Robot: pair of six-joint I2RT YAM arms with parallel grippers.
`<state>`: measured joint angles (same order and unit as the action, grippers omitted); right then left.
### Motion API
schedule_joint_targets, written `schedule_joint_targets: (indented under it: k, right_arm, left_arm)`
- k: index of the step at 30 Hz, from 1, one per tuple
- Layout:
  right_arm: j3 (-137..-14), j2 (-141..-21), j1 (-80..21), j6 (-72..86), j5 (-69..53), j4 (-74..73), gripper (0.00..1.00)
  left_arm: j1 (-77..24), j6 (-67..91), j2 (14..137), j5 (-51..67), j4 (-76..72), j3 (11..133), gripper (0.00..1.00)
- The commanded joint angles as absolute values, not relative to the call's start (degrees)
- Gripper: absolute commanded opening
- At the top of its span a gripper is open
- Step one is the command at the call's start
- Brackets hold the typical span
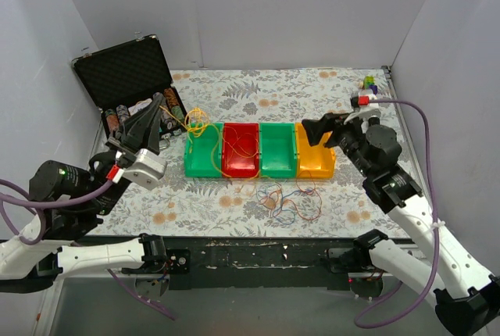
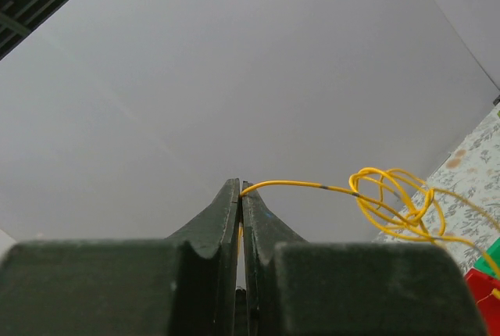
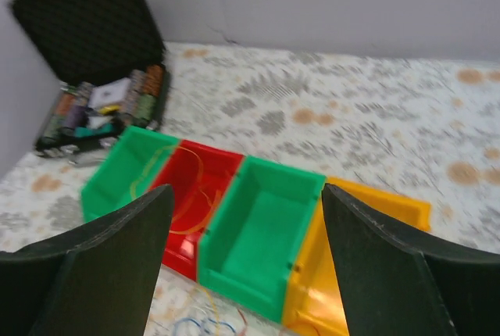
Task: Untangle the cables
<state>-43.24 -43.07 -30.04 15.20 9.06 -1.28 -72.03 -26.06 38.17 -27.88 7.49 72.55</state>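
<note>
Tension matters: left hand (image 2: 241, 187) pinches a yellow cable (image 2: 391, 195) raised by the leftmost bin (image 1: 201, 170), right hand (image 3: 246, 189) hangs spread over the bins (image 1: 275, 172); clump (image 1: 289, 201) hangs from the held cable, so a slow pull should avoid snags.

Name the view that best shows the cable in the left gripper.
Left wrist: the yellow cable runs sharp from the shut left gripper to its loops. Top shows it tiny; right wrist, only blurred strands.

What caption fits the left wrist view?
Left gripper shut on a yellow cable that trails right into a loose coil before a plain wall.
</note>
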Motion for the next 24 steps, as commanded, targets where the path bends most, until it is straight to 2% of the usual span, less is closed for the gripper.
schedule_joint_targets:
  k: [1, 9, 14, 24]
  right_arm:
    - [-52.2, -47.9, -31.9, 17.0, -7.4, 10.3, 0.86]
    - [-56.2, -57.0, -43.9, 17.7, -22.7, 24.4, 0.88]
    - [-61.3, -63.3, -52.1, 15.1, -26.7, 27.5, 0.87]
    - [-63.6, -67.6, -55.5, 16.6, -28.7, 34.5, 0.85]
  left_arm:
    - [-72.2, -24.4, 36.8, -26.1, 7.7, 72.1, 0.0]
    - [-72.2, -23.2, 36.6, -24.6, 10.1, 70.1, 0.0]
    - [-72.2, -22.9, 36.0, -24.4, 10.3, 68.7, 0.0]
    - [-72.2, -22.7, 35.6, -24.8, 10.6, 68.9, 0.0]
